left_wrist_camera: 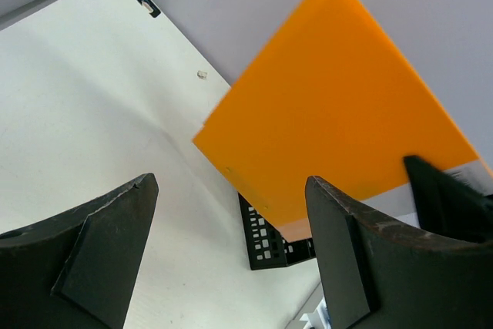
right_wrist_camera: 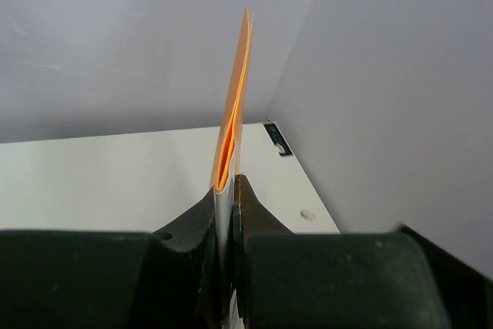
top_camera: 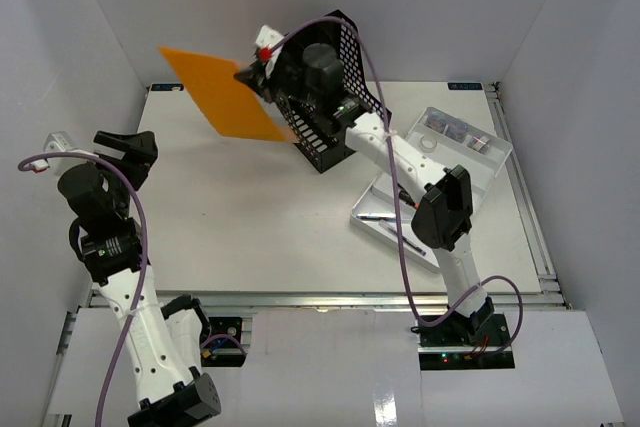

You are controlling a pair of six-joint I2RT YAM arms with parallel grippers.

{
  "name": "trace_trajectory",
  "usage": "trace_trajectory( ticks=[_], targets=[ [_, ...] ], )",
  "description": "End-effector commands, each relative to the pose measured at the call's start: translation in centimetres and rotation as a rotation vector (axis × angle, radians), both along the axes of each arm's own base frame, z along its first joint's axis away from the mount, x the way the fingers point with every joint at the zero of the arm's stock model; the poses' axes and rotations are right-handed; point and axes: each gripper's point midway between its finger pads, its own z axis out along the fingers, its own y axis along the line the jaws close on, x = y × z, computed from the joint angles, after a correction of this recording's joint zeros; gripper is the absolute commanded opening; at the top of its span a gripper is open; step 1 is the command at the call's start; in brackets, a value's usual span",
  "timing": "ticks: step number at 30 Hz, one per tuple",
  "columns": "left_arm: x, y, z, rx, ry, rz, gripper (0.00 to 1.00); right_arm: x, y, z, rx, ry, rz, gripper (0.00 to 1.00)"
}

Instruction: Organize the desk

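Desk [top_camera: 240, 217], white, lies flat with its long side running left to right before the arms. On it a black mesh basket [top_camera: 318, 142] stands at the far middle, contents hidden. A silver tray [top_camera: 500, 154] on the right holds small items [top_camera: 450, 130] and a pen [top_camera: 385, 217]. The right gripper [top_camera: 252, 72] pinches an orange folder [top_camera: 220, 92] raised on edge. The left gripper [top_camera: 127, 142] hangs spread, empty.

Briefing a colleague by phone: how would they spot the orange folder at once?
On the white desk, a black mesh rack stands at the far middle. Just left of it, the right gripper, jaws shut, holds the orange folder in the air: the only brightly coloured thing there.
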Motion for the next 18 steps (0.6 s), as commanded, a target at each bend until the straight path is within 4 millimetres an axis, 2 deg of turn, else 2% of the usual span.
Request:
trace_trajectory(
  ticks=[1, 3, 8, 18],
  targets=[
    [-0.2, 0.1, -0.8, 0.017, 0.015, 0.006, 0.88, 0.8, -7.5, 11.0, 0.218, 0.028, -0.045, 0.08],
    [0.0, -0.2, -1.8, 0.012, 0.022, -0.011, 0.88, 1.4, -9.6, 12.7, 0.246, 0.020, -0.070, 0.08],
    [0.4, -0.6, -7.0, 0.007, 0.082, -0.055, 0.88, 3.3, -16.0, 15.8, 0.300, 0.016, -0.140, 0.08],
    [0.3, -1.1, -13.4, 0.020, 0.160, -0.099, 0.88, 2.0, -22.5, 21.1, 0.365, -0.056, -0.184, 0.08]
  ],
)
